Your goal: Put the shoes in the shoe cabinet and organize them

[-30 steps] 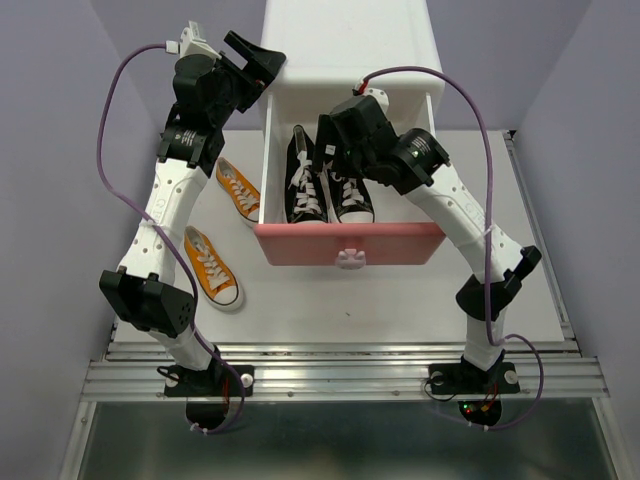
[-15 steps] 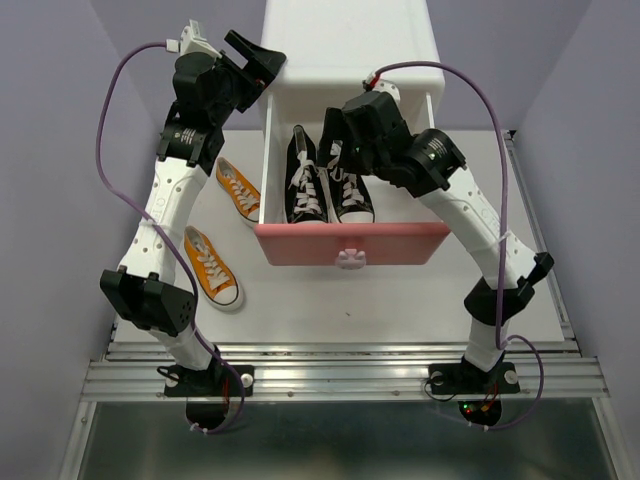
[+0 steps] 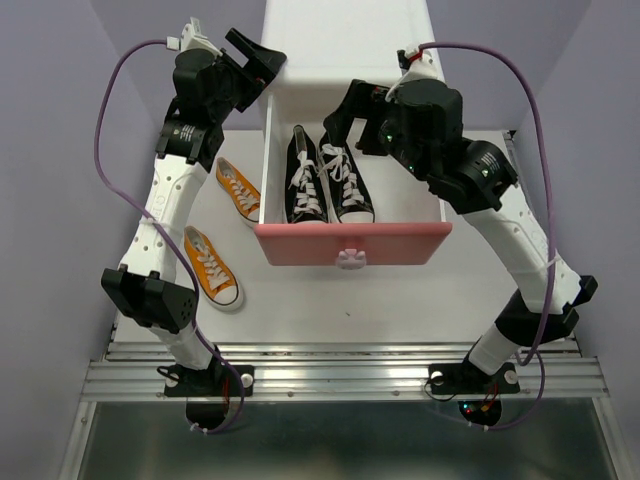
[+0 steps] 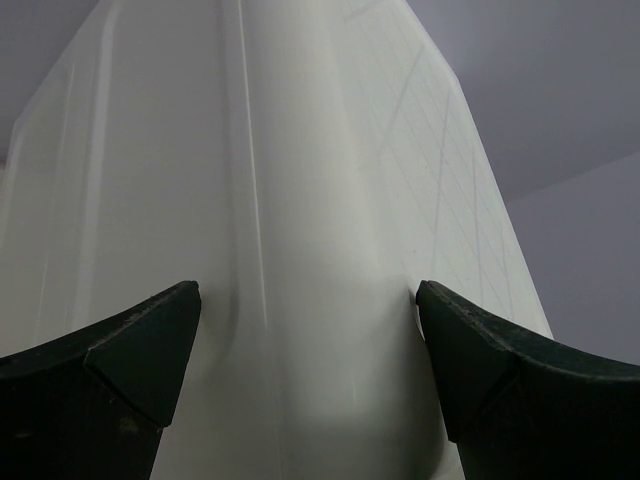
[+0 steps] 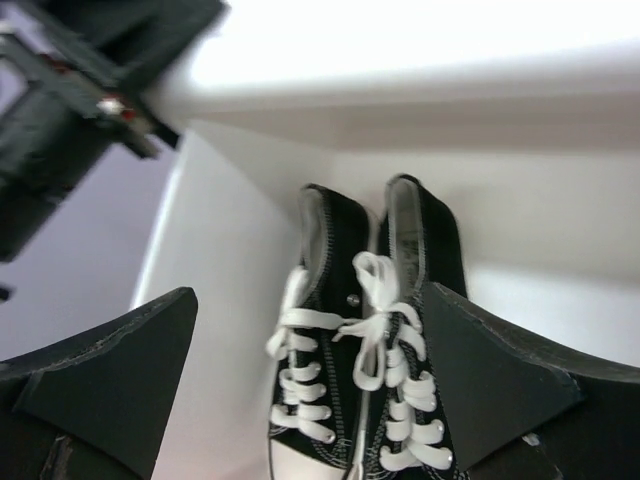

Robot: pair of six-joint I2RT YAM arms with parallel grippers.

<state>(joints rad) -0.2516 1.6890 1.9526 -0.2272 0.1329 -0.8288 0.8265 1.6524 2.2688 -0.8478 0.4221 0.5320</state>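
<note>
The white shoe cabinet (image 3: 345,40) stands at the back, its darker pink upper drawer (image 3: 350,243) pulled out. Two black shoes (image 3: 305,178) (image 3: 349,182) lie side by side inside it, toes to the front. Two orange shoes (image 3: 237,188) (image 3: 211,265) lie on the table left of the drawer. My right gripper (image 3: 350,115) is open and empty, above the heels of the black shoes (image 5: 330,370). My left gripper (image 3: 258,60) is open, its fingers on either side of the cabinet's upper left corner (image 4: 310,230). The lower drawer is hidden.
The bunny knob (image 3: 351,258) sticks out of the drawer front. The white table top (image 3: 400,300) lies between purple walls on both sides. The left arm's gripper shows dark at the upper left of the right wrist view (image 5: 90,70).
My right arm has lifted up and back to the right, off the black shoes in the drawer. The left arm and all the shoes have stayed in place.
</note>
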